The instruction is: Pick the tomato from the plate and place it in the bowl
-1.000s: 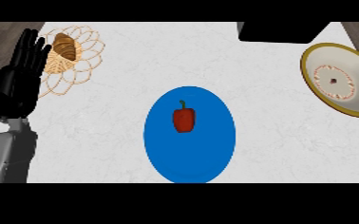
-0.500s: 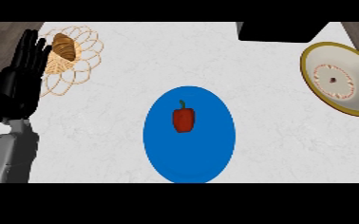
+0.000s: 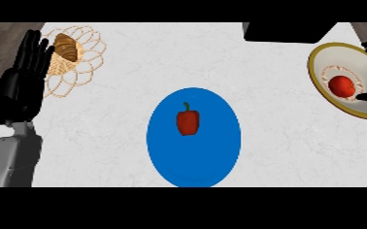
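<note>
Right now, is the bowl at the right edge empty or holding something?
Holding something: a round red object lies inside the bowl, on its pale inner floor.

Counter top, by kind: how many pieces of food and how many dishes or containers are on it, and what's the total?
Food: 3 (red pepper, tomato, bread)
Containers: 3 (blue plate, bowl, wire basket)
Total: 6
</note>
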